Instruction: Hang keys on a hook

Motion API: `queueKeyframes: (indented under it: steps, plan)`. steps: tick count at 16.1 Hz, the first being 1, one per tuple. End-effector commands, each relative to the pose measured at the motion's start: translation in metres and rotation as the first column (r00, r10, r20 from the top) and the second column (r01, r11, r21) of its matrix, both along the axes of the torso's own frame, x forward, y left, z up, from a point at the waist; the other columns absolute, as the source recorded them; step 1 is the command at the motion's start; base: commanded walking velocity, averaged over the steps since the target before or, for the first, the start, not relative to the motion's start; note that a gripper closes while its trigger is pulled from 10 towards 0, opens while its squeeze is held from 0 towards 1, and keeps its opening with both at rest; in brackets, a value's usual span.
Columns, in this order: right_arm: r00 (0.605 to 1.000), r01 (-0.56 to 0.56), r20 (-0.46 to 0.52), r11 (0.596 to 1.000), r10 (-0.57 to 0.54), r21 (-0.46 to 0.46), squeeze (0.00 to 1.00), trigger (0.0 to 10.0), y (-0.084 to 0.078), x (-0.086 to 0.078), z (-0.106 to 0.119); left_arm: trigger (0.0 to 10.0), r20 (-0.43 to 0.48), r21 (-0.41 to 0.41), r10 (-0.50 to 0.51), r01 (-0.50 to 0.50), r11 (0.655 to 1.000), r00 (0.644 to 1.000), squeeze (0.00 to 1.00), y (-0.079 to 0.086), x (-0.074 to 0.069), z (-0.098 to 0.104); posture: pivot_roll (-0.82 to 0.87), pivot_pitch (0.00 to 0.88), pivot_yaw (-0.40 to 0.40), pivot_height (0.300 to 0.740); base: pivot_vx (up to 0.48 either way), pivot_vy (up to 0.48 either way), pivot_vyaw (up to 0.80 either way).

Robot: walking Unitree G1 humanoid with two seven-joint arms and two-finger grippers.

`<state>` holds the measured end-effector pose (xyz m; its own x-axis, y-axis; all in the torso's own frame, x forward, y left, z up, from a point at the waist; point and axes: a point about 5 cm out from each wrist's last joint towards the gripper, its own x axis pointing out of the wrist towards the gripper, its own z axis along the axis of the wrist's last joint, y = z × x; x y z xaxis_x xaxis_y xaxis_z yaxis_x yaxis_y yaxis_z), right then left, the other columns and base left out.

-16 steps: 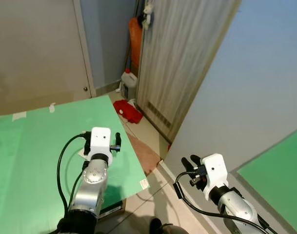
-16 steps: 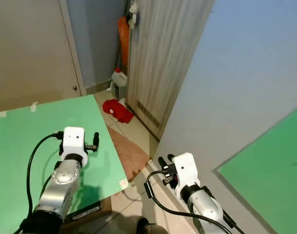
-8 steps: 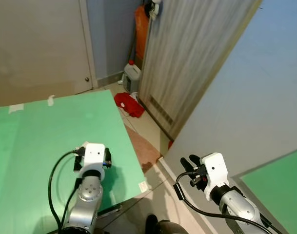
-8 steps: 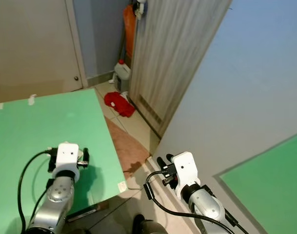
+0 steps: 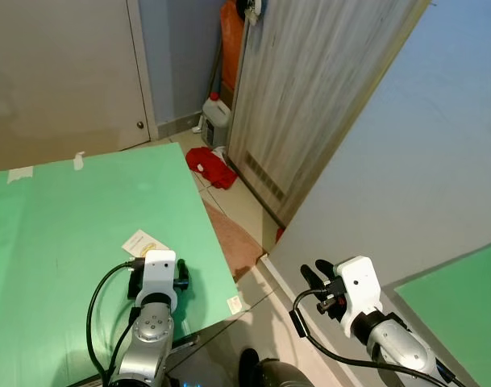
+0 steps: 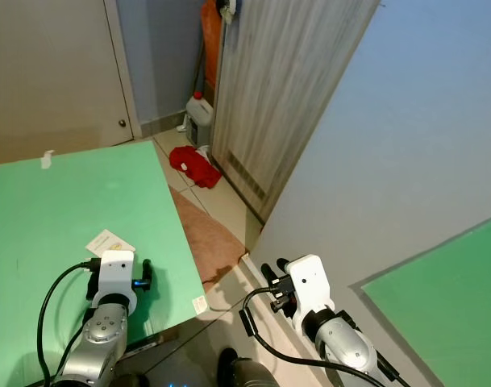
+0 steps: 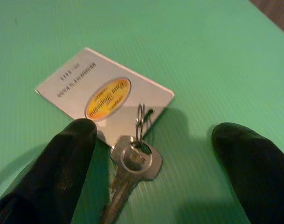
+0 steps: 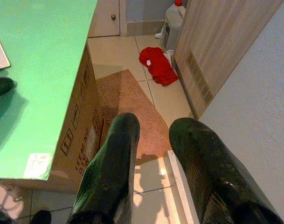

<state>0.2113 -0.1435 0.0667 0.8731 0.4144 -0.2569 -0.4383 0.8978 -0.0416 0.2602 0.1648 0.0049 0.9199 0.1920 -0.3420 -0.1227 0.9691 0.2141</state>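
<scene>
A silver key (image 7: 132,161) on a ring (image 7: 140,122) lies on the green tabletop (image 5: 68,210), tied to a white card tag (image 7: 102,95) with an orange oval. My left gripper (image 7: 155,135) is open and low over the table, its black fingers (image 7: 74,140) standing either side of the key without touching it. From the head, the tag (image 5: 144,242) shows just beyond the left gripper (image 5: 160,280), near the table's front right corner. My right gripper (image 5: 322,276) hangs open over the floor beside the grey wall, holding nothing.
The green top sits on a cardboard box (image 8: 81,135). On the tiled floor lie a brown mat (image 5: 233,242), a red cloth (image 5: 213,167) and a white jug (image 5: 215,111). A wood-grain door (image 5: 309,97) and a grey wall (image 5: 406,161) close the right side.
My left gripper has come down and back toward the table's front edge, uncovering the white tag in the head views. The camera shifted a little. The right arm has barely moved.
</scene>
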Motion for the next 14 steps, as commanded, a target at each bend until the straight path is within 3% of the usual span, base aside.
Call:
queueKeyframes:
  steps: [1,2,3,14]
  plan:
    - [1.0,0.007,-0.014,1.0,-0.007,-0.015,0.0,10.0,-0.0057,-0.0033,-0.0006,10.0,-0.02,-0.017,-0.012,0.012,1.0,1.0,0.0,-0.0059,-0.0036,-0.0056,-0.13,0.222,-0.153,0.74,0.0,0.0,0.0]
    - [1.0,0.007,-0.015,1.0,-0.007,-0.015,0.0,10.0,-0.0056,-0.0027,-0.0005,7.6,-0.013,-0.023,-0.015,0.014,1.0,1.0,0.0,-0.0061,-0.003,-0.0057,-0.13,0.222,-0.154,0.74,0.0,0.0,0.0]
    - [1.0,0.007,-0.015,1.0,-0.007,-0.016,0.0,10.0,-0.0053,-0.0017,-0.0003,0.0,-0.005,-0.021,-0.013,0.013,1.0,1.0,0.0,-0.0051,-0.0016,-0.0052,-0.13,0.221,-0.154,0.74,0.0,0.0,0.0]
    - [1.0,-0.003,-0.019,1.0,0.003,-0.025,0.0,10.0,-0.0059,-0.0009,-0.0002,0.0,0.005,0.002,-0.03,0.03,1.0,1.0,0.0,-0.0032,0.0057,-0.0057,-0.14,0.219,-0.164,0.74,0.0,0.0,0.0]
